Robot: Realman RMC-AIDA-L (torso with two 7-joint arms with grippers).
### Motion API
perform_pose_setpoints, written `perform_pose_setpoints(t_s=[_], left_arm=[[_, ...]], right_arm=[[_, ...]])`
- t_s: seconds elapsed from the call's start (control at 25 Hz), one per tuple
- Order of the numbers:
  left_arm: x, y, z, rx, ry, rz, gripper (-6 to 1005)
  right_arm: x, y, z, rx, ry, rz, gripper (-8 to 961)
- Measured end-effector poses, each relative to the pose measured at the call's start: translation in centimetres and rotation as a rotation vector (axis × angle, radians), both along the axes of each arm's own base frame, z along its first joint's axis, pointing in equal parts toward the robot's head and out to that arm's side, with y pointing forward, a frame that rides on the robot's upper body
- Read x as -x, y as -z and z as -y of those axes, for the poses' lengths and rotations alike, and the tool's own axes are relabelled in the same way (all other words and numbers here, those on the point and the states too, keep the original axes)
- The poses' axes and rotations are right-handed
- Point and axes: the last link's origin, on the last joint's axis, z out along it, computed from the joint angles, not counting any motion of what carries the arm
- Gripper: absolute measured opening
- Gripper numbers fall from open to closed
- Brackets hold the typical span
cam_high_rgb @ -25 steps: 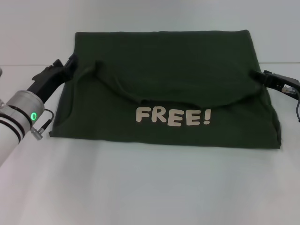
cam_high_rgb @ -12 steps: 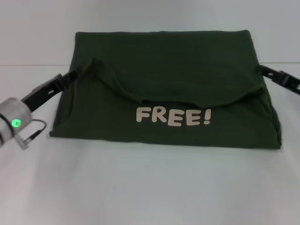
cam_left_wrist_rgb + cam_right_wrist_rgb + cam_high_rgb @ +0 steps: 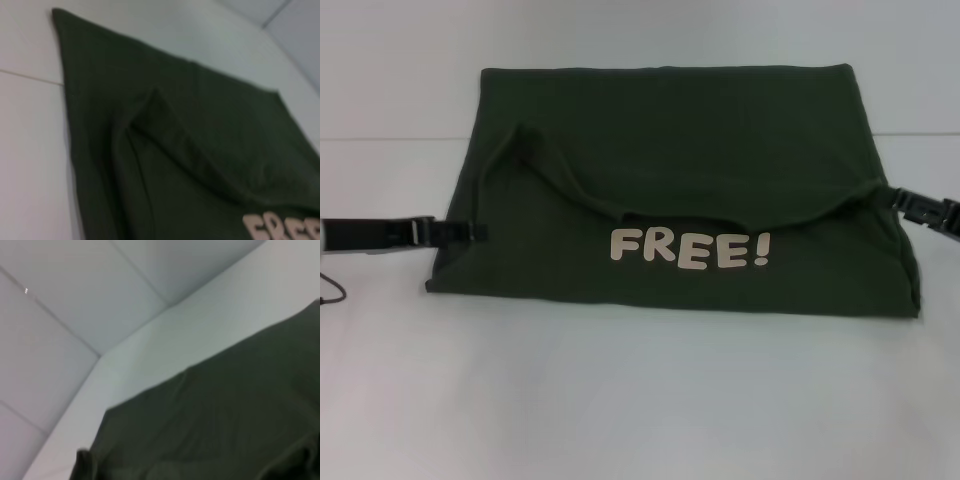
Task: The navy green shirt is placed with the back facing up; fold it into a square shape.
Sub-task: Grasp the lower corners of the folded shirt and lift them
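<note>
The navy green shirt [image 3: 670, 130] lies folded on the white table [image 3: 640, 400], wider than it is deep. A cream "FREE!" print [image 3: 689, 248] faces up near its front edge, below a curved folded-over flap. My left gripper [image 3: 475, 232] hovers at a slant above the shirt's left edge, near the front corner. My right gripper [image 3: 895, 198] hovers above the right edge at the end of the flap. The left wrist view looks along the shirt [image 3: 200, 140], its raised fold and part of the print [image 3: 285, 227]. Dark shirt fabric [image 3: 225, 415] fills the lower part of the right wrist view.
The white table extends in front of the shirt and on both sides. A thin seam [image 3: 380, 138] crosses the table behind the shirt's middle. Pale wall panels [image 3: 75, 300] stand beyond the table's far edge in the right wrist view.
Both grippers moved above the shirt's side edges toward the front. The left gripper dropped a little lower but stays clear of the table. The shirt's shape is unchanged.
</note>
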Motion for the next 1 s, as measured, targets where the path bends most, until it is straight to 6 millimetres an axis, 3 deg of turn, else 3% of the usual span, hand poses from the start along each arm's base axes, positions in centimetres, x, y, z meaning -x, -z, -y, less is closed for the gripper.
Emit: perform_pose_setpoints(t_s=[0.24,1.0], left_arm=[[-0.6,1.3,-1.5,0.016,0.013,-0.073,790],[1.0,2.9,-1.2,0.010,-0.043,-0.136,786]], right_arm=[[0.6,0.9,-0.4,0.040,-0.022,0.037,897],[1.2,1.2,-0.7,0.054,-0.040,0.045,895]])
